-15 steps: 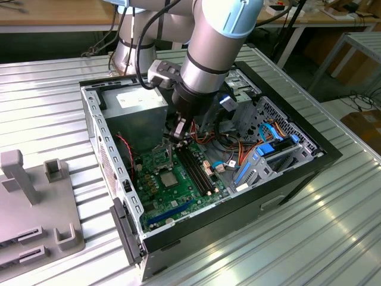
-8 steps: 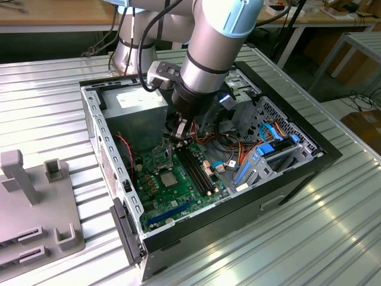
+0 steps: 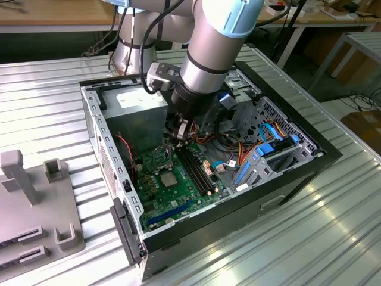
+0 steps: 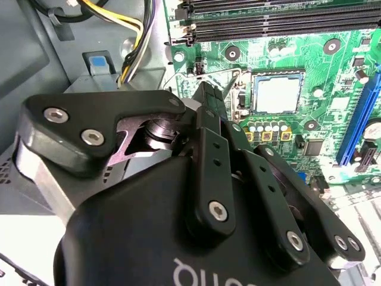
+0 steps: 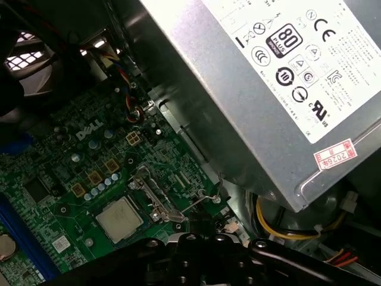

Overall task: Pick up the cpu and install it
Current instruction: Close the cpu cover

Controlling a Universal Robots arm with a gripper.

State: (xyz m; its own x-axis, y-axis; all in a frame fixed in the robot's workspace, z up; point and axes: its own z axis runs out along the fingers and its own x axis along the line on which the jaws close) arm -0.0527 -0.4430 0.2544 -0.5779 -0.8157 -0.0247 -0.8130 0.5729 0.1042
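The cpu (image 4: 277, 94), a pale silver square, lies flat in the board's socket, also visible as the cpu (image 5: 119, 219) and the cpu (image 3: 168, 179). It is uncovered; the socket's metal frame (image 3: 162, 156) stands tilted up beside it. My gripper (image 4: 208, 95) is inside the computer case (image 3: 119, 196), low over the green board (image 4: 333, 65). Its black fingers (image 4: 209, 149) are shut together, with the tips just off the socket's edge by the thin wire lever (image 5: 202, 201). Nothing shows between the fingers, and I cannot tell whether they touch the lever.
The grey power supply (image 5: 268, 77) stands close beside the socket. Black memory slots (image 4: 268, 24) run along the socket's other side. Yellow and orange cables (image 5: 280, 229) and a blue slot (image 4: 357, 113) are nearby. A grey fixture (image 3: 36, 202) sits outside the case at the exterior view's left.
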